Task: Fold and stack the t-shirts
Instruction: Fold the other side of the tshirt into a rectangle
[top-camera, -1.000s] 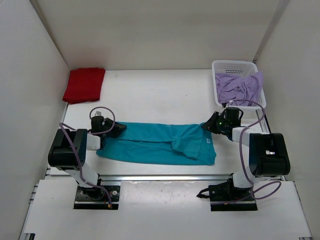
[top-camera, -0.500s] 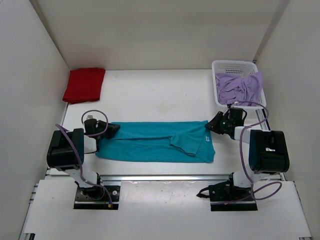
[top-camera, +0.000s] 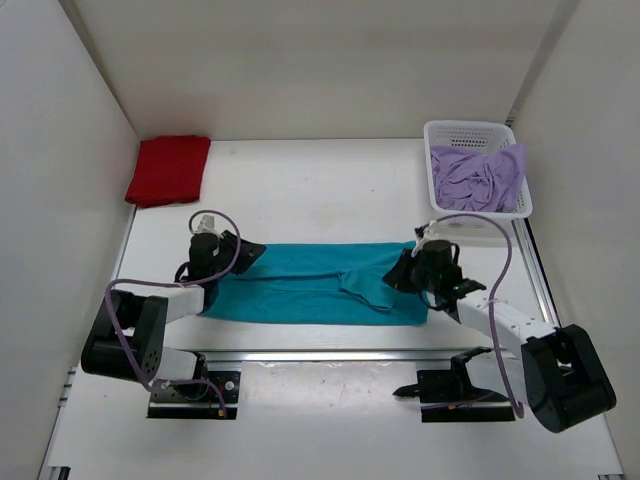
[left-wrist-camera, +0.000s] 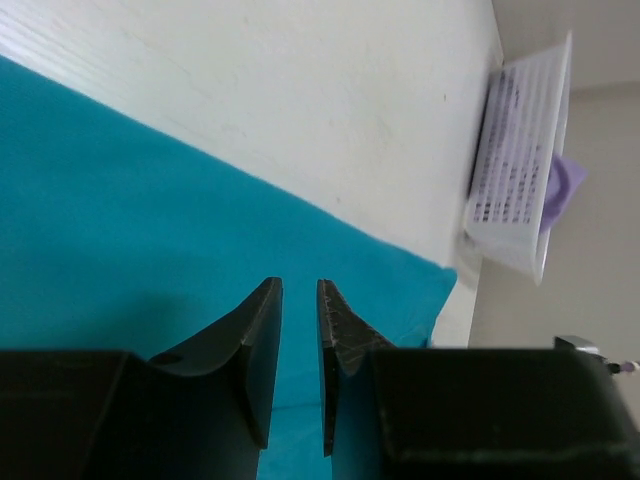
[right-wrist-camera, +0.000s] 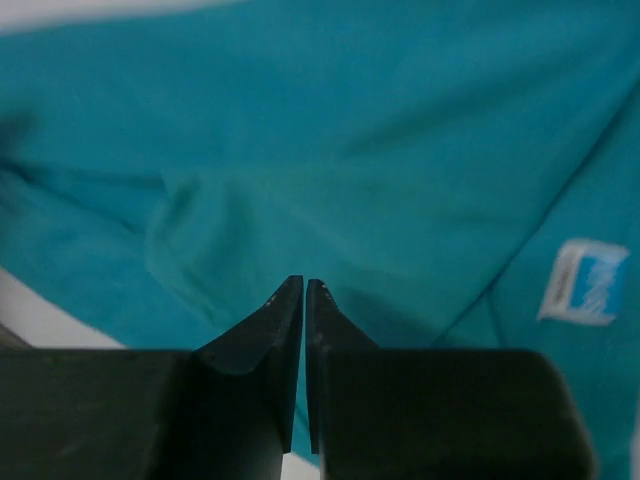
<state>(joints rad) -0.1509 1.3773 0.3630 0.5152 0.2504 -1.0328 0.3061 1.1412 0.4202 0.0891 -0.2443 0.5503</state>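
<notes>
Arms have swung in over the teal-blue shirt (top-camera: 300, 290): left jaws barely parted, right jaws closed, both empty; fold likely next.

In the top view, the left gripper (top-camera: 250, 250) covers the left end of the teal-blue shirt (top-camera: 310, 285), and the right gripper (top-camera: 397, 277) covers part of its right end. Jaw spacing is too small to resolve there. In the right wrist view, the print on the shirt label (right-wrist-camera: 585, 282) is blurred. The basket (top-camera: 475, 130) wall hides the lower part of the lavender shirt (top-camera: 475, 178).
</notes>
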